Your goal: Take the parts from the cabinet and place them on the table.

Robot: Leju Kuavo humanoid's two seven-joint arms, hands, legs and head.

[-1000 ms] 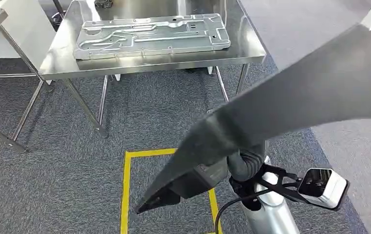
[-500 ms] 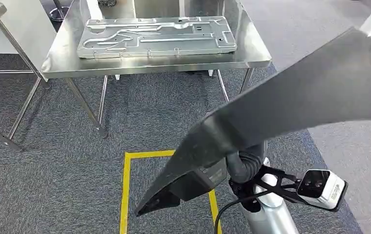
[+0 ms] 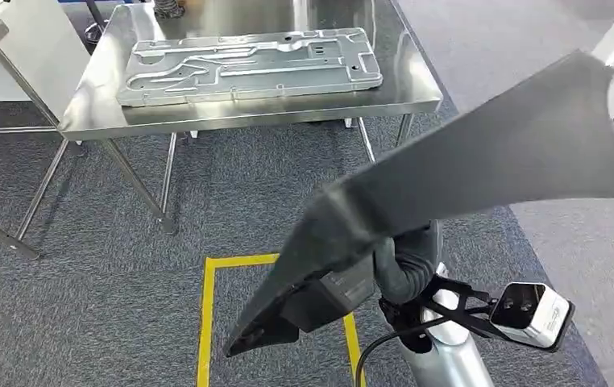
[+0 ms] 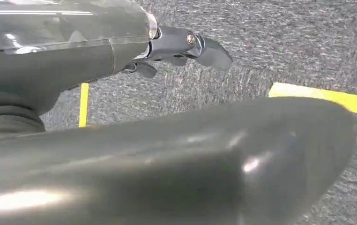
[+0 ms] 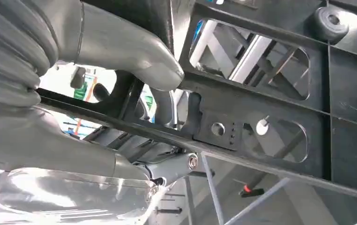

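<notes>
Closer now to the steel table than a moment ago, with the long dark part gripped by the right hand, left hand unclear, drop-off likely next.

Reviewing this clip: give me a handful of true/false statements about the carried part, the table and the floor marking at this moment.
1. A large dark grey panel is held in front of the robot. True.
2. The steel table carries nothing. False: a stamped metal plate lies flat on it.
3. The right hand grips the panel's ribbed black underside. True.
4. The floor marking is red tape. False: it is yellow.
5. The floor is carpeted. True.
</notes>
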